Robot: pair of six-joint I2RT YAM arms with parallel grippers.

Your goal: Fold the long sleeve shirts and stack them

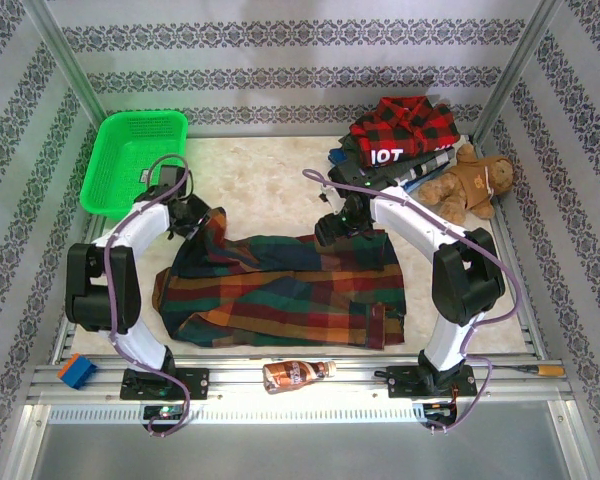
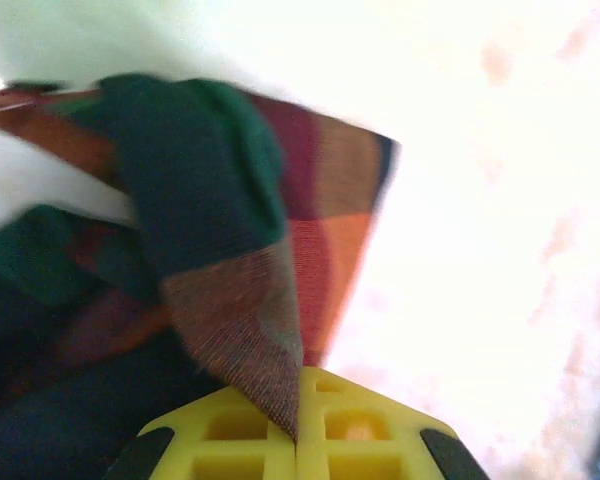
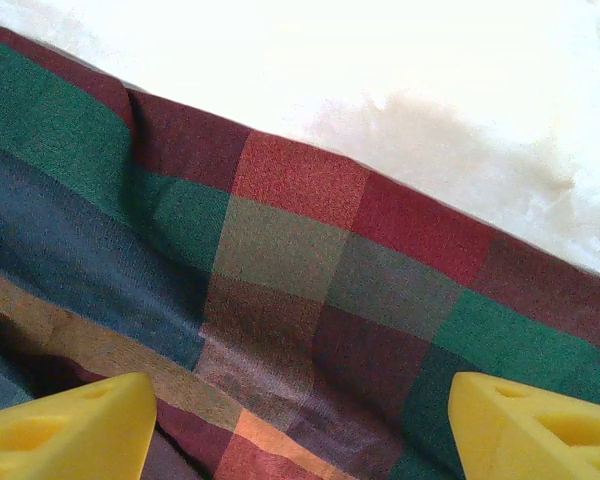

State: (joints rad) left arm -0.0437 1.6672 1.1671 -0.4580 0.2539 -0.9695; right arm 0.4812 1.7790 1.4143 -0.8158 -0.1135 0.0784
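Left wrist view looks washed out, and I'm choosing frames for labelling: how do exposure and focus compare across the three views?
Left wrist: the table is blown out to white, and the plaid shirt is smeared and soft. Right wrist: the table is overexposed too, but the plaid weave is crisp. Top external: evenly lit and sharp, with only mild glare on the near metal rail.

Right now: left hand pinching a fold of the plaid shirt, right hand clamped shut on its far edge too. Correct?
Not quite. The left hand is shut on a fold of the plaid shirt, but the right hand is not clamped. The right wrist view shows its yellow fingers standing wide apart over the shirt's far edge, so it is open.
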